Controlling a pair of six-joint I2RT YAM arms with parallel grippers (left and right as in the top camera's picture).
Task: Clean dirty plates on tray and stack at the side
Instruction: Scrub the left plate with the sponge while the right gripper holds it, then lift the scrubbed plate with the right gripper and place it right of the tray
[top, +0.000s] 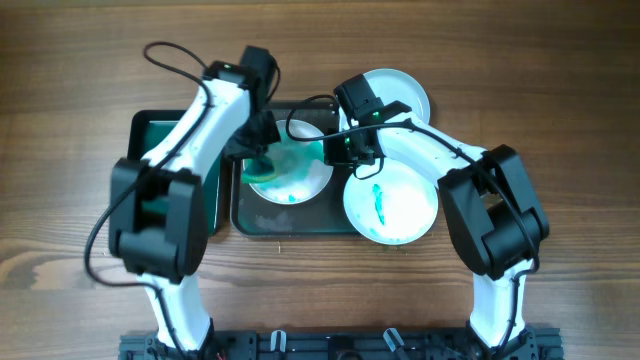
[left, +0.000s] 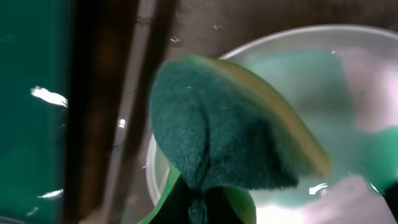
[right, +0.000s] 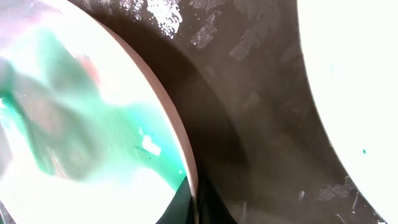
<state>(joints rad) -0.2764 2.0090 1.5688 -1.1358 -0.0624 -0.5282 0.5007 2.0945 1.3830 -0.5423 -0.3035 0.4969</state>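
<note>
The worktop (top: 80, 60) is brown with wood grain. The tray (top: 290, 226) is dark grey; the smaller tray (top: 165, 128) is black with a green inside. The middle plate (top: 298, 186) is white under broad teal-green smears, the right plate (top: 405, 215) white with one teal streak, the far plate (top: 408, 90) white. The sponge (left: 230, 130) is dark green with a yellow edge. The left arm (top: 205, 115) and right arm (top: 425, 150) are white with black joints

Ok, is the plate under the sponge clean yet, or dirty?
Dirty. The plate in the tray shows wide teal-green smears in the overhead and both wrist views, with the green sponge at its left edge.
</note>
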